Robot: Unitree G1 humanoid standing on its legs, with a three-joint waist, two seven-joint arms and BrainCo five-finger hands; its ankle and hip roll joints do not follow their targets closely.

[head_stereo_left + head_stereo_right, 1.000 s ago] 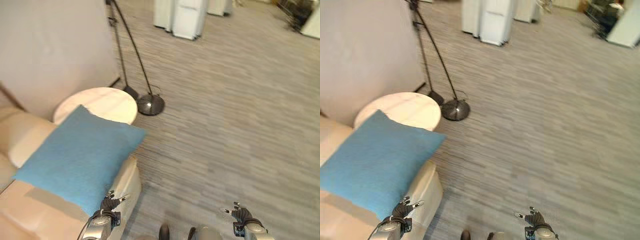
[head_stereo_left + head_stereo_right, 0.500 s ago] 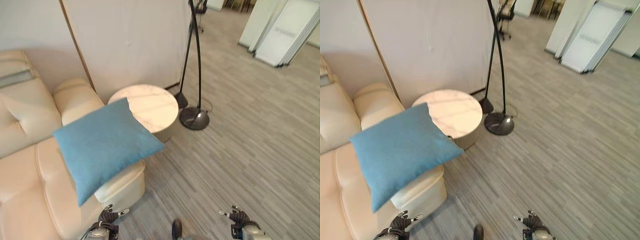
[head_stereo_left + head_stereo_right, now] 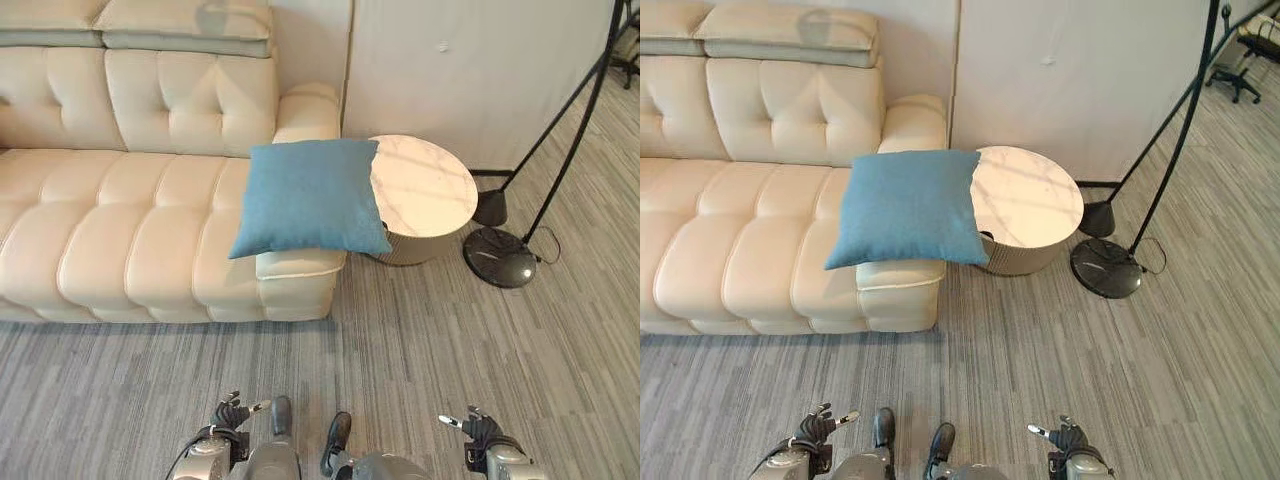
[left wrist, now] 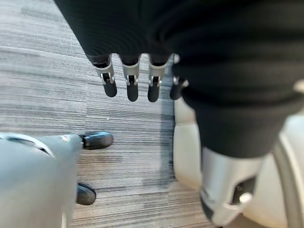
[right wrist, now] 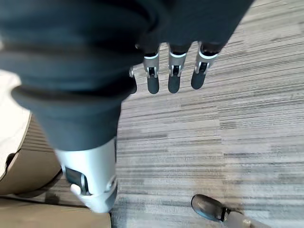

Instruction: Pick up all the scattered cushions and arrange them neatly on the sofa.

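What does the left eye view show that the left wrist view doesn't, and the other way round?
Left eye view: the blue cushion lying on the end of the sofa by the armrest, one corner over the round side table, with the floor lamp beside it and the right hand well above the floor. Left wrist view: a close look at the left hand, its fingers straight and holding nothing. Both: the left hand and the grey striped floor.

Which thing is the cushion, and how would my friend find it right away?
Find the big cream sofa against the wall and go to its end beside the round white side table. The blue cushion lies flat there, overlapping the table's edge. It is the one blue thing among pale furniture.
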